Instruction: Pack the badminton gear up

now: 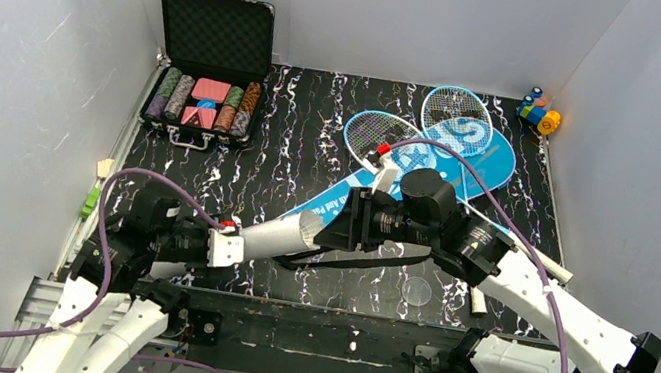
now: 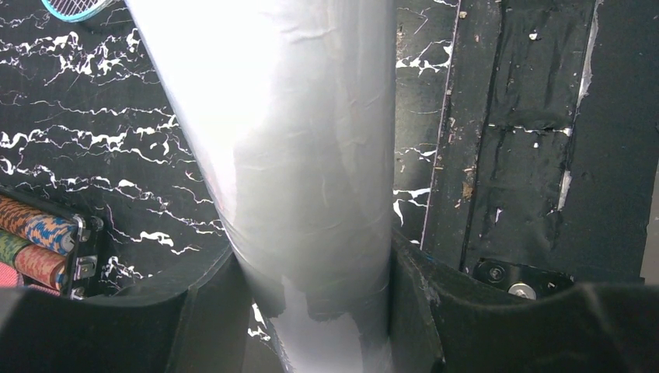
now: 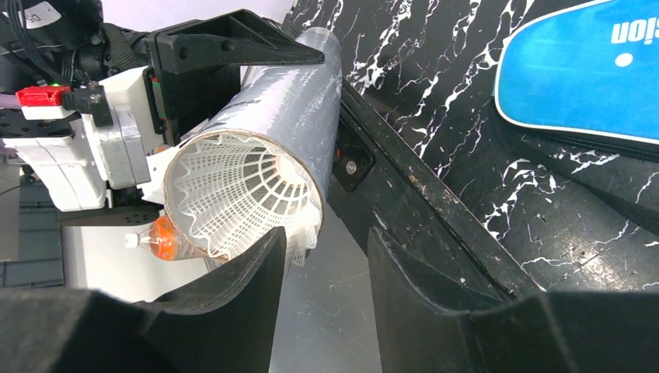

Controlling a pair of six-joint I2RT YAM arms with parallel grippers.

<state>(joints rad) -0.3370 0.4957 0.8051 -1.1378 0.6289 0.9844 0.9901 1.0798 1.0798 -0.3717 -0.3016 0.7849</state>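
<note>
The left gripper [image 2: 315, 311] clamps the long white tube [image 3: 287, 101], which lies 8-to-2 o'clock over the near edge of the black marbled table [image 1: 294, 140]. A white mesh-skirted shuttlecock [image 3: 241, 190] sits in its 2 o'clock mouth, where the right gripper [image 3: 322, 272] hovers, jaws apart and empty.

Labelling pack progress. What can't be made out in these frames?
1. Count inside the tube: the right wrist view shows one shuttlecock at the mouth; the tube wall hides any behind it.
2. Whether the bag is open or zipped: in the top view the right arm covers its middle; the right wrist view cuts it off at the edge.
3. The clear round thing near the right arm: top view, too small to identify.
</note>
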